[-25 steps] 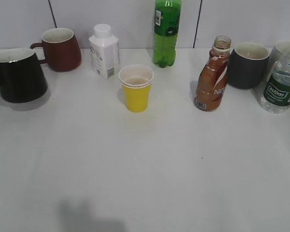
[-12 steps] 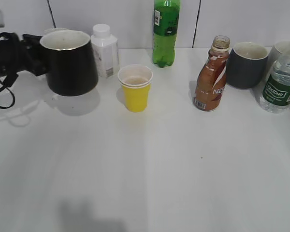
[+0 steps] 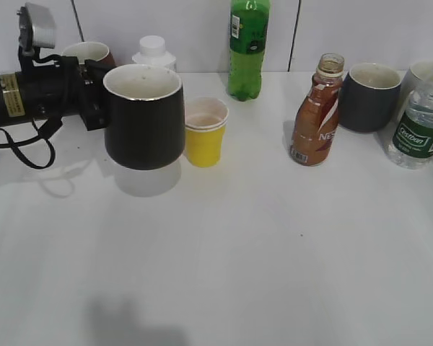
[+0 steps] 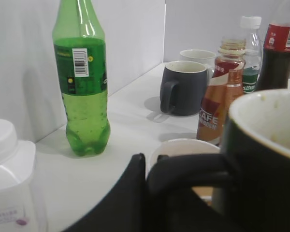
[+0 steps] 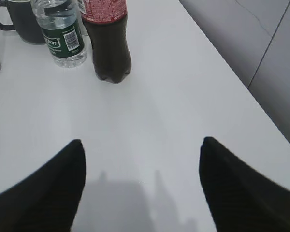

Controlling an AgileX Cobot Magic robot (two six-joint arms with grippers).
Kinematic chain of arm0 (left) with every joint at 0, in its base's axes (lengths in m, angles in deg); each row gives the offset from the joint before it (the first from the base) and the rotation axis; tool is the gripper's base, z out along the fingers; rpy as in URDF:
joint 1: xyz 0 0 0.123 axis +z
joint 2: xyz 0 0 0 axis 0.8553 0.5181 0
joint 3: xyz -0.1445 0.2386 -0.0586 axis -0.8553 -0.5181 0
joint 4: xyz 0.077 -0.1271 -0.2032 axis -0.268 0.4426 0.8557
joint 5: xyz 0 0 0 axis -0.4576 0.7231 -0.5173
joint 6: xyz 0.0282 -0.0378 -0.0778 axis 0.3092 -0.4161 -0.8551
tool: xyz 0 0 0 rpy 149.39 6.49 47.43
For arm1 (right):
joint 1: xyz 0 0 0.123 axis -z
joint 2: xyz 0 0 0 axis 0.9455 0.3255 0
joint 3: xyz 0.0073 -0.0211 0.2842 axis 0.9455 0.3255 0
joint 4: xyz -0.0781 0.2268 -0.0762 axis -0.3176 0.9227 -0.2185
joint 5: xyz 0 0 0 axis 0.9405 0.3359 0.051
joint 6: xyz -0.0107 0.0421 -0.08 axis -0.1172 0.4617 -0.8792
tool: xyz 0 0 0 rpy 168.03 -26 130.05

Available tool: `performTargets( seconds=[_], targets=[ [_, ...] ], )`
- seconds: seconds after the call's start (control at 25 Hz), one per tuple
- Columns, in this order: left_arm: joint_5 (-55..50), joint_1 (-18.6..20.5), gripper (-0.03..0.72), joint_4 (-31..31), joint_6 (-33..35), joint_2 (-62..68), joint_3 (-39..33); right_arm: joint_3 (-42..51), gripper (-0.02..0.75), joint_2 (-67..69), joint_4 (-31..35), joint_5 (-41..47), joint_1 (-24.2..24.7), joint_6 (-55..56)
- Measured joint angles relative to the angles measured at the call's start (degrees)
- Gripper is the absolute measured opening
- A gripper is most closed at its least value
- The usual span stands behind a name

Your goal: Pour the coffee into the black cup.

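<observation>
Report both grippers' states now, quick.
Left gripper: shut on the handle of the black cup, held above the table.
Right gripper: open, holding nothing, above bare table.

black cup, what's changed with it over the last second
The left gripper, shut on the handle, has carried the black cup off the table at the far left and rightward, raised, until it now hangs just left of the yellow cup. The coffee bottle, green soda bottle, grey mug and water bottle stayed put. The right gripper is open over bare table.
</observation>
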Motion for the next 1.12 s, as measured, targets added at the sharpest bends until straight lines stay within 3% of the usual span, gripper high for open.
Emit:
performTargets(
  seconds=[0.6,1.12],
  targets=[
    [0.00,0.00,0.034,-2.31,0.00,-0.01,0.00,-0.25,0.570,0.00,0.00,-1.01,0.00,-1.18],
    [0.00,0.00,0.034,-3.05,0.00,-0.12,0.00,-0.63,0.570,19.87,2.67,-46.99,0.00,-7.90]
  ],
)
